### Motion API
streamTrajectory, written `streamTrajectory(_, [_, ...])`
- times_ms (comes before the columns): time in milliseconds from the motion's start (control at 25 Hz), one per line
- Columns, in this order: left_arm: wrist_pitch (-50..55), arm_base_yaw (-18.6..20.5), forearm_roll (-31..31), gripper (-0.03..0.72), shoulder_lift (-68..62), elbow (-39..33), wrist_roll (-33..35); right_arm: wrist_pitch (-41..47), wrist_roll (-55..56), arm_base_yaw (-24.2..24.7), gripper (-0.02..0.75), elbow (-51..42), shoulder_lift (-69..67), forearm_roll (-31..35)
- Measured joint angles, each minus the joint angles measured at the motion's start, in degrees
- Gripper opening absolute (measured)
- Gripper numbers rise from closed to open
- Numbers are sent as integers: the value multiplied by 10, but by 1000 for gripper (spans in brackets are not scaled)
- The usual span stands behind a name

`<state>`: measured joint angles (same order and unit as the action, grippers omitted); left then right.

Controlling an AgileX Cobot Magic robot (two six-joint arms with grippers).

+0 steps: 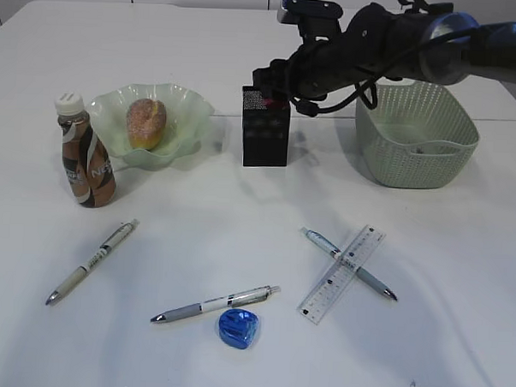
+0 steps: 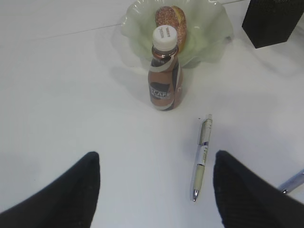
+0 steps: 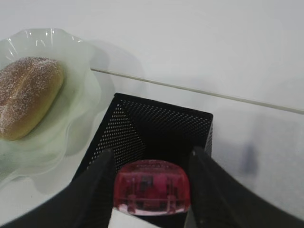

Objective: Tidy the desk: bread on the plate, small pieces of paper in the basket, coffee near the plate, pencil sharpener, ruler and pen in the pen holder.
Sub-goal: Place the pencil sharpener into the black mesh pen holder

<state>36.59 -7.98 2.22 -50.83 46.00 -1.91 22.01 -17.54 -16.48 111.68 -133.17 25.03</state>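
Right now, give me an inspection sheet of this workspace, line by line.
Surface: white table, bare between items.
Job's things: bread on the green plate; coffee bottle upright beside the plate; three pens loose, one lying crossed with the ruler; blue pencil sharpener loose; red pencil sharpener over the black pen holder; basket at right.
Clutter: nothing seen.
Grippers: right gripper above the pen holder, the red sharpener between its fingers; left gripper open, empty, above the table.
Cables: black cabling on the right arm.
Surroundings: nothing seen.
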Motion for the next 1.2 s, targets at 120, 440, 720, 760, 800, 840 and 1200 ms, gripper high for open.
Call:
streamTrajectory(120, [0, 0, 0, 526, 0, 0, 0, 8, 0, 0, 388, 11, 0, 0])
streamTrajectory(440, [0, 0, 0, 526, 0, 0, 0, 10, 0, 0, 389, 22, -7, 6])
streamTrajectory(720, [3, 0, 1, 526, 0, 0, 0, 15, 0, 0, 434, 26, -28, 25])
streamTrajectory(760, [3, 0, 1, 526, 0, 0, 0, 15, 0, 0, 434, 26, -28, 25])
streamTrajectory(800, [4, 0, 1, 526, 0, 0, 0, 15, 0, -1, 493, 32, -28, 25])
streamTrajectory(840, [4, 0, 2, 526, 0, 0, 0, 15, 0, -1, 503, 35, -28, 25])
streamTrajectory(1200, [5, 0, 10, 526, 0, 0, 0, 43, -1, -1, 531, 76, -31, 34])
